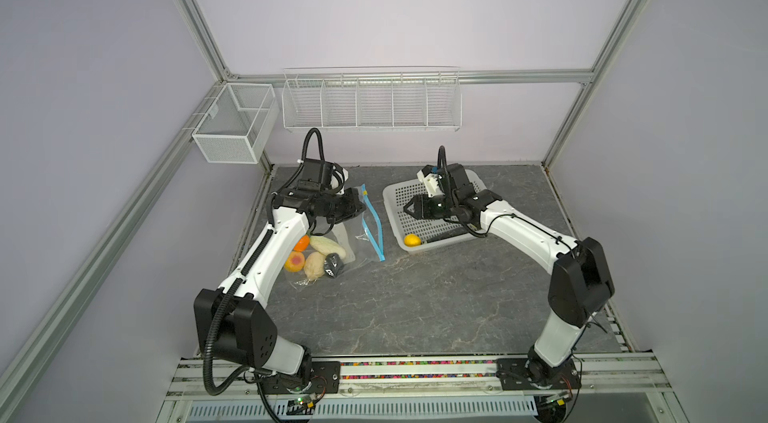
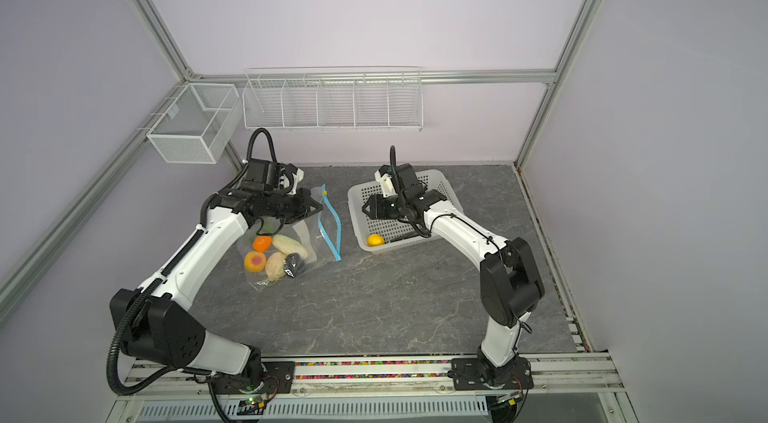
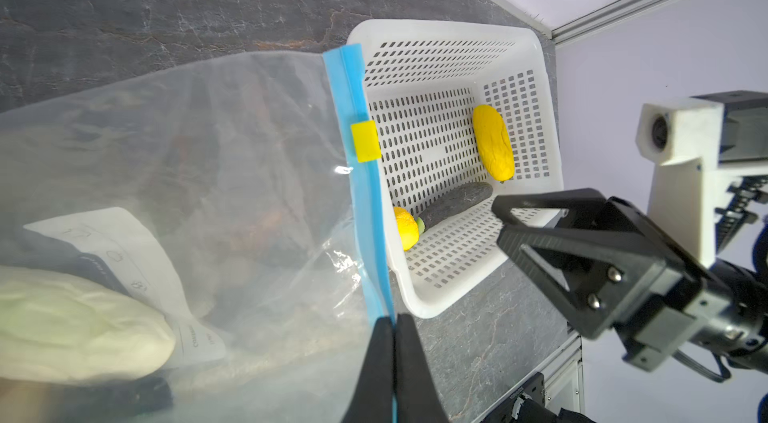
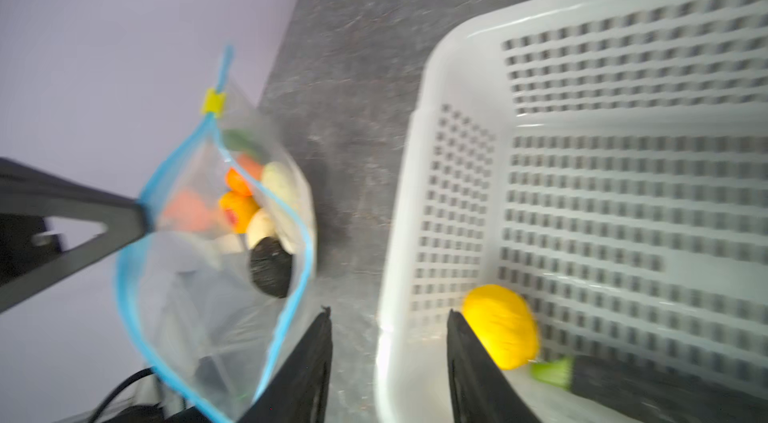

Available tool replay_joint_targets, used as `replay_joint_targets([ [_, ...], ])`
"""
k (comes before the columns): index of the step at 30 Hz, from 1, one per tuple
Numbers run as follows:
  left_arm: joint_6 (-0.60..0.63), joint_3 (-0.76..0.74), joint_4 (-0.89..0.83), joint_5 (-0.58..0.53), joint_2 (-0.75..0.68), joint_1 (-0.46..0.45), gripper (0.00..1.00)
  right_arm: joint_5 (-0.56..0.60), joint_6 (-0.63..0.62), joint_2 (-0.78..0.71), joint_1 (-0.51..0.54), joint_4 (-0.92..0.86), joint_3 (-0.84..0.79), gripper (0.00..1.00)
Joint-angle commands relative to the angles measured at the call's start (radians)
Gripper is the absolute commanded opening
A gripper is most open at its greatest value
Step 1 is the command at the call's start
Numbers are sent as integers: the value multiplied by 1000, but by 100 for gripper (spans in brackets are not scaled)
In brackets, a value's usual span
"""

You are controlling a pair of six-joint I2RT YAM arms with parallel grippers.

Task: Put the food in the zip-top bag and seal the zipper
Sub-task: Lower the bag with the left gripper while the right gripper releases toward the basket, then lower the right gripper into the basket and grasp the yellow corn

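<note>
Okay, going left to right. The left gripper (image 3: 395, 327) is pinched tight on the light-blue zipper (image 3: 357, 117). It holds one lip of the zip-top bag (image 1: 353, 242) up so the mouth gapes toward the white perforated basket (image 1: 392, 196). The bag sits just left of the basket (touching or not, I can't tell). Already inside it are a cream-white piece (image 1: 328, 246), an orange fruit (image 1: 302, 243) and a dark piece (image 1: 333, 266), among others.

Not bagged yet, in the basket: a round yellow fruit (image 1: 412, 240) in its near corner, a dark purple-black eggplant (image 3: 455, 207) right against it, and a yellow corn-like piece (image 3: 493, 142) by a side wall. The right gripper (image 4: 388, 313) hangs over the basket's bag-side rim with its jaws apart and nothing between them, just beside the yellow fruit.

My guess on handling: the bag film is thin, floppy and slippery, so the zipper strip looks like the only firm place to grab. The toys look light. The round one could roll, so I'd pinch it across the middle.
</note>
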Motion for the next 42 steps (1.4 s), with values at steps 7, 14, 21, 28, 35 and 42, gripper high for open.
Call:
replay_joint_targets([
  [7,-12,-8,51,80,34,-1,0,427,-293,97,-131,-213,62,53],
  [14,-11,-17,57,91,35,-4,0,490,-332,232,-200,-236,119,58],
  [21,-18,-31,72,104,43,-3,0,546,-354,303,-222,-247,173,64],
  [28,-20,-33,78,106,43,-3,0,530,-345,383,-257,-265,225,65],
  [35,-18,-36,79,107,48,-3,0,492,-339,437,-268,-284,274,62],
  [42,-16,-36,77,103,46,-3,0,461,-329,452,-271,-300,290,55],
])
